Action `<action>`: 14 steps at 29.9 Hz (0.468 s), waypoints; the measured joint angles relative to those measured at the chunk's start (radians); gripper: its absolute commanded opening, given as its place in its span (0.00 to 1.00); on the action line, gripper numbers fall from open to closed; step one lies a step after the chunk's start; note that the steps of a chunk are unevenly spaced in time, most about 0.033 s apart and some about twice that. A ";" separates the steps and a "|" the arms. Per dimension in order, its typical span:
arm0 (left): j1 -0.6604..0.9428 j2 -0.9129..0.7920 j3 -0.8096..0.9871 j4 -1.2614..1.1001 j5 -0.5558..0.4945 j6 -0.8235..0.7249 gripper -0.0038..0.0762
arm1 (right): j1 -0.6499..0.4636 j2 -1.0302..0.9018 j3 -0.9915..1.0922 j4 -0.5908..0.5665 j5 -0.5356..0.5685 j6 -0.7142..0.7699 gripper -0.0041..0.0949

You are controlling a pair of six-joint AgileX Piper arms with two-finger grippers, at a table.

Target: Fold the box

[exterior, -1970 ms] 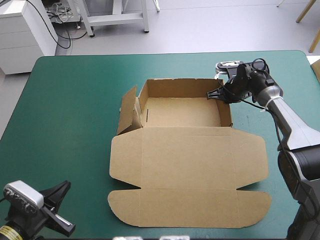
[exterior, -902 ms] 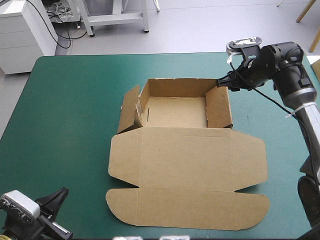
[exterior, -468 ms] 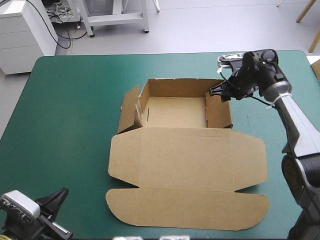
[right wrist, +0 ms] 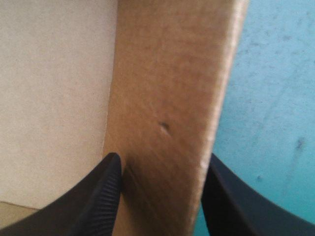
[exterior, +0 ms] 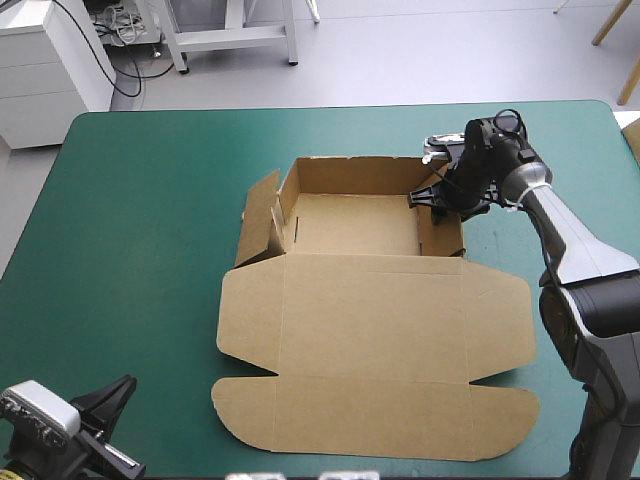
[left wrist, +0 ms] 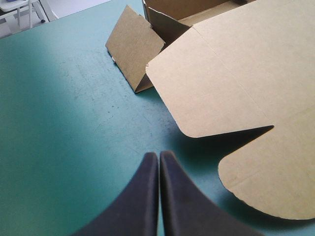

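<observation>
The brown box lies mid-table. Its tray is at the back with far and right walls raised, and its lid is flat toward the front. The left side flap leans outward, also seen as the flap ahead of my left gripper. My right gripper straddles the tray's right wall, one black finger inside the tray and the other outside, half open around the wall. My left gripper is shut on nothing and hovers over the cover near the table's front left corner.
A wide strip of teal-green cover runs between the box and the table's left edge. A narrower strip lies right of the tray. The lid's rounded front flap sits just ahead and to the side of my left gripper.
The right gripper drew back toward the tray's far right corner, then came down over the right wall, which now stands between its fingers. The left arm sank slightly lower.
</observation>
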 measured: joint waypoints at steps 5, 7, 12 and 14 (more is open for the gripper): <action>0.000 0.000 0.000 0.000 0.000 0.000 0.04 | 0.000 0.007 0.002 -0.002 -0.002 -0.002 0.03; 0.000 0.000 0.000 0.000 0.000 0.000 0.04 | 0.000 0.006 0.003 -0.004 -0.004 -0.003 0.02; 0.000 0.000 0.000 0.000 0.000 0.000 0.04 | 0.000 -0.028 0.008 -0.005 -0.008 -0.002 0.02; 0.000 0.000 0.000 0.000 0.000 0.000 0.04 | 0.000 -0.068 0.008 -0.010 -0.004 -0.015 0.02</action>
